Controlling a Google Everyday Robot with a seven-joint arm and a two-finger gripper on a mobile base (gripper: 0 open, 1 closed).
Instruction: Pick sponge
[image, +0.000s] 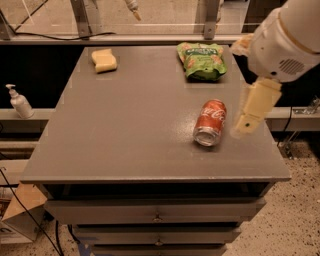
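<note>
The sponge (104, 60) lies alone at the table's (125, 150) far-left corner, nothing crowding it. Snack bag (202, 60) at the far edge, can (211, 122) tipped over near the right edge. The gripper (248, 120) hangs just beside it, well apart from its target. Open or closed, I can't tell.
</note>
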